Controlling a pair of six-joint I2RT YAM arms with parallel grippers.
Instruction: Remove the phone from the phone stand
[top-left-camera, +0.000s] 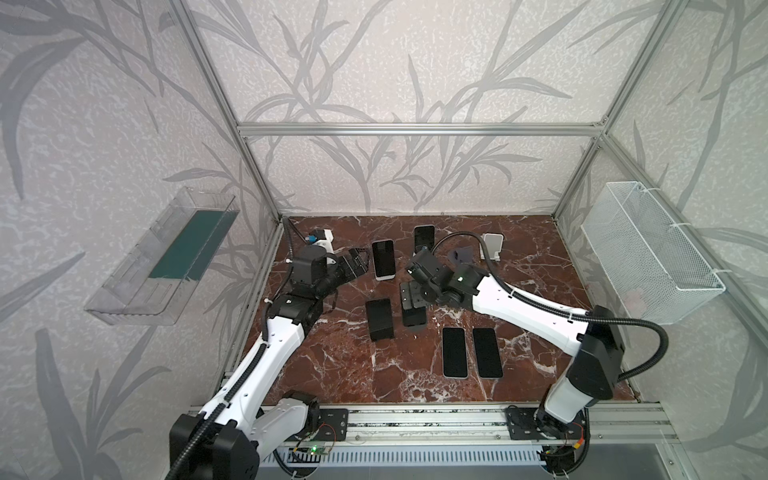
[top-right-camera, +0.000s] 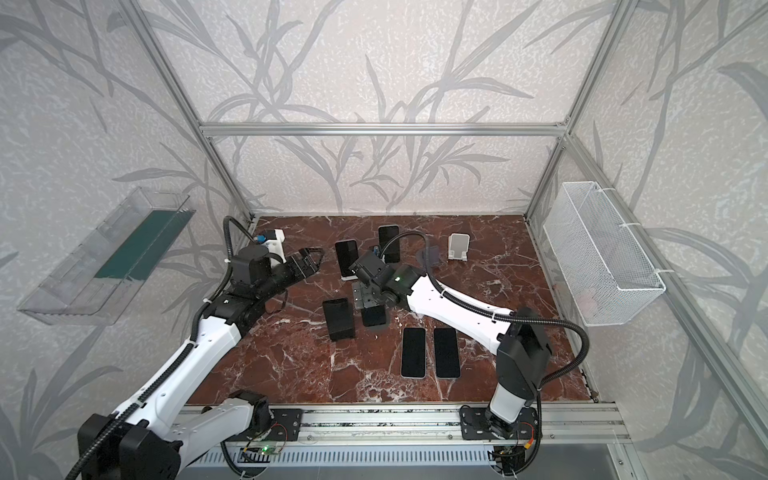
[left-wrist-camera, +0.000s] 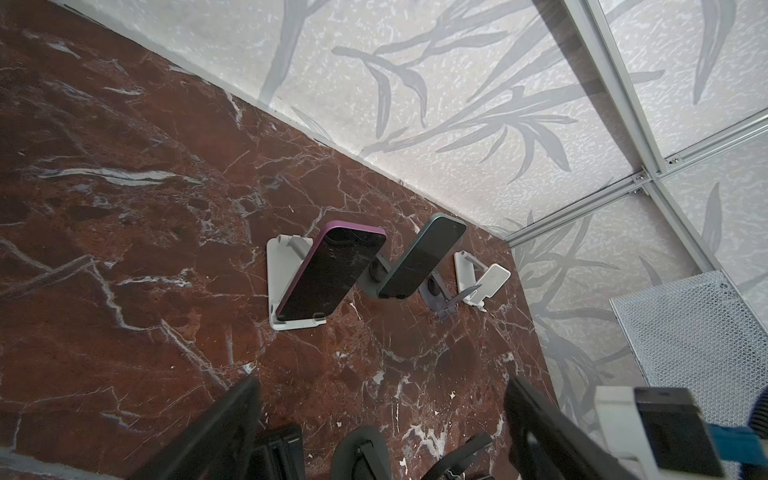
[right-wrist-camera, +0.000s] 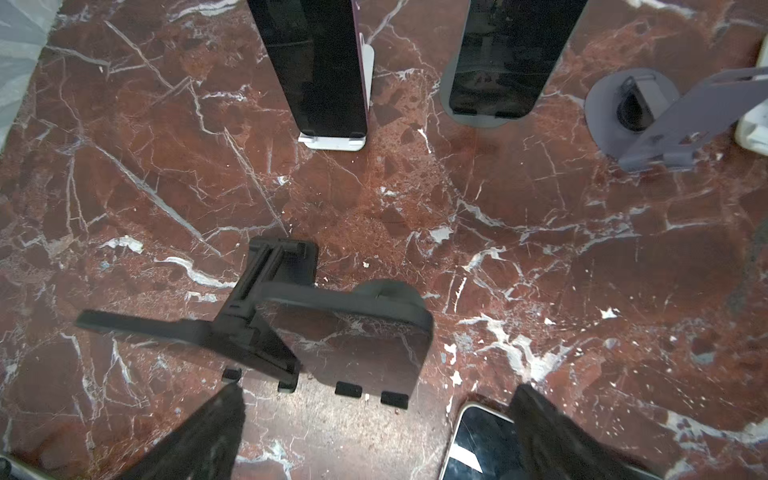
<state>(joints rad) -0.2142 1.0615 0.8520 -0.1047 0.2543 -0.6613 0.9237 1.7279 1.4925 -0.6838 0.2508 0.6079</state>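
Observation:
Two phones still rest on stands at the back. A purple-edged phone (top-left-camera: 382, 258) (left-wrist-camera: 332, 274) leans on a white phone stand (left-wrist-camera: 282, 286). A dark teal phone (top-left-camera: 424, 237) (left-wrist-camera: 424, 257) leans on a grey stand (left-wrist-camera: 376, 276). My left gripper (top-left-camera: 360, 265) (left-wrist-camera: 382, 415) hangs open and empty just left of the purple-edged phone. My right gripper (top-left-camera: 410, 303) (right-wrist-camera: 378, 415) is open above two black stands (right-wrist-camera: 361, 349) (top-left-camera: 380, 320), the right one holding a dark phone. A phone with a light rim (right-wrist-camera: 482, 444) lies flat beside its fingertips (right-wrist-camera: 540, 424), and nothing is gripped.
Two phones (top-left-camera: 454, 352) (top-left-camera: 487, 352) lie flat, screens up, on the marble table (top-left-camera: 540, 291). An empty white stand (top-left-camera: 491, 245) and an empty grey stand (top-left-camera: 461, 254) sit at the back right. A wire basket (top-left-camera: 648, 249) and a clear tray (top-left-camera: 166, 257) hang on the side walls.

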